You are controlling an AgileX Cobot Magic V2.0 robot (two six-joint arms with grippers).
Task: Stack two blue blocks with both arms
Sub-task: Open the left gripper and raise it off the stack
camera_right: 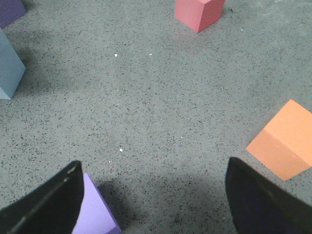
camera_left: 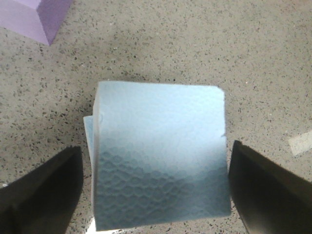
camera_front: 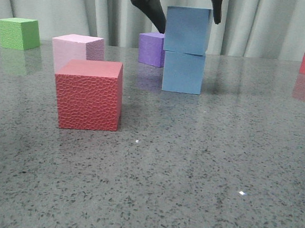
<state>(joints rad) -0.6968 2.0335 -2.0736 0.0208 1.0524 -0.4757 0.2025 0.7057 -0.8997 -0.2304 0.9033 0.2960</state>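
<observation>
- Landmark: blue stack. Top blue block (camera_front: 187, 30) sits on bottom blue block (camera_front: 183, 72), slightly offset; in the left wrist view a sliver of the bottom block (camera_left: 88, 130) shows past the top block (camera_left: 161, 156).
- Left of the stack: green cube (camera_front: 18, 33), pink cube (camera_front: 77, 49), red cube (camera_front: 89, 95); purple cube (camera_front: 151, 48) just behind-left.
- Left gripper (camera_left: 156, 187): jaws wide, straddling the top block, gaps on both sides, holding nothing.
- Risk, judged: a finger brushing the top block while lifting away could slide or topple it, given the offset.
- Right gripper (camera_right: 153, 200): wide, empty, well right of the stack.
- Writing: none legible.
</observation>
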